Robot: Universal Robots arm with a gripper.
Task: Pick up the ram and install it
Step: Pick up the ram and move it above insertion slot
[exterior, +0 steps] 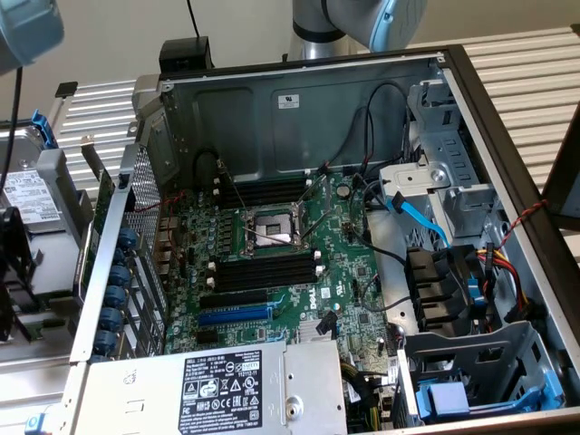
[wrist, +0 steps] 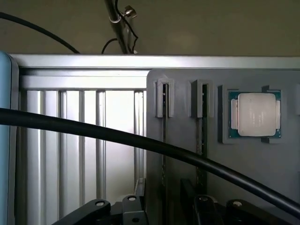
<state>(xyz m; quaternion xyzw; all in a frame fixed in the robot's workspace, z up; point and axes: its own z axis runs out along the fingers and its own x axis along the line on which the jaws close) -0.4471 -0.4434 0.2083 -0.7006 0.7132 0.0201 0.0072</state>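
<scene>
Big open PC case point(exterior: 272, 118) takes up most of the exterior view, sitting on a ribbed aluminium table point(exterior: 535, 72). The robot arm point(exterior: 362, 18) pokes in at the top centre of the frame, behind the case. A silver power supply point(exterior: 308, 385) runs along the bottom edge. The green motherboard point(exterior: 349, 272) is in the middle with the CPU socket point(exterior: 272, 227) at its centre, and long black slots point(exterior: 267, 270) with white end clips sit just below the socket. The blue expansion slot point(exterior: 234, 316) is lower left of centre.

Wrist view has a grey holder point(wrist: 243, 178) with a black cable point(wrist: 93, 130) slanting across in front of it. A processor chip point(wrist: 255, 114) sits in a square pocket of the holder. The ram point(wrist: 164, 140) stands on edge in a narrow groove, with a second stick point(wrist: 202, 140) grooved between it and the chip – so it's parked in the holder, not on the board. The gripper point(wrist: 161, 213) is near the end of the ram's groove, jaws spread wide with nothing in them.
</scene>
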